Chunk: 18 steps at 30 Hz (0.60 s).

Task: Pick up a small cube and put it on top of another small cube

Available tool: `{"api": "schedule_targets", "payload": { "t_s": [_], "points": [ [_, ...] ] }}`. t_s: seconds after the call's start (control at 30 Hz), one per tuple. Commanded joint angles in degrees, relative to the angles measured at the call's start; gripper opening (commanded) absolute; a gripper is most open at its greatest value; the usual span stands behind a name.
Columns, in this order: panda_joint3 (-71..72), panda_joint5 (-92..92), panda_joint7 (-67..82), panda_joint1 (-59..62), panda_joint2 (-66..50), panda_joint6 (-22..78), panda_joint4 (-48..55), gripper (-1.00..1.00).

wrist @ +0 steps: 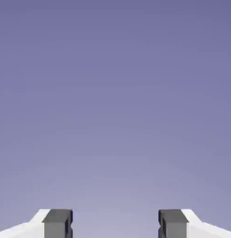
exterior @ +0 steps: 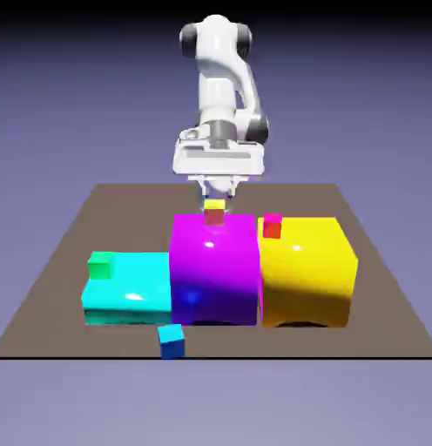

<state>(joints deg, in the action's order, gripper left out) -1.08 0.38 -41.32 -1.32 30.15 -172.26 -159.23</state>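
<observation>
small blue cube on table, before magenta block, fingers well apart

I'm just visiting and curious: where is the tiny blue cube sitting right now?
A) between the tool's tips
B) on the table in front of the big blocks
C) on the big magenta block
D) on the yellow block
B: the tiny blue cube rests on the table, in front of the cyan block.

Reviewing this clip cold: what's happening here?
Nothing is held yet. The gripper hangs open behind the magenta block, and the hand view shows only backdrop between its fingertips. The small blue cube sits untouched on the table, in front of the big blocks.
</observation>
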Motion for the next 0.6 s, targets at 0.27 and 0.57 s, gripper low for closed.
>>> {"api": "schedule_targets", "payload": {
  "t_s": [0.27,0.57],
  "points": [
    [-8.0,2.9,8.5,-4.7,-18.7,13.1,13.2,0.00],
    [-16.1,5.7,17.0,-9.4,-37.4,26.1,26.4,0.00]
  ]
}}
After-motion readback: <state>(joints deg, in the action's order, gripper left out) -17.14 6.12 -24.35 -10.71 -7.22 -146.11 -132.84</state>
